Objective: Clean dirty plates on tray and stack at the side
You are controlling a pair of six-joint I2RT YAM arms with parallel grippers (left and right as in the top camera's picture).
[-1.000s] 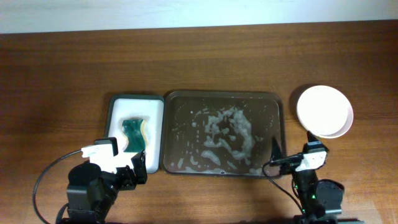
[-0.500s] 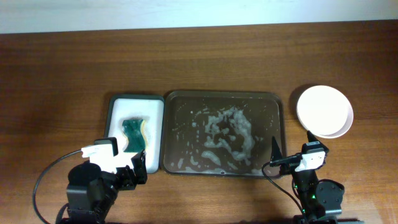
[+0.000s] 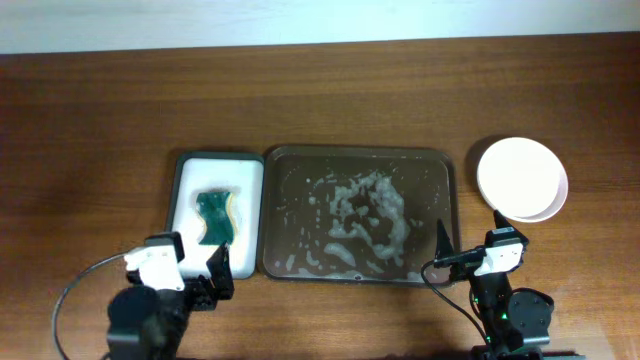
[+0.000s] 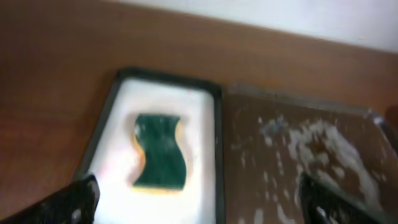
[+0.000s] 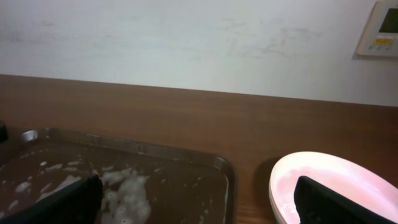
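Gaping empty: left gripper (image 4: 200,202) and right gripper (image 5: 202,202) jaws; two trays (image 3: 290,165), one plate stack (image 3: 522,178).

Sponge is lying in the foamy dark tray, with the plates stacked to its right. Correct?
No: the sponge lies in the small white tray, left of the dark tray; the overhead view shows it. The plates are stacked to the dark tray's right.

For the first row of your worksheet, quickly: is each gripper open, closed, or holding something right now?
Left gripper: open, holding nothing.
Right gripper: open, holding nothing.
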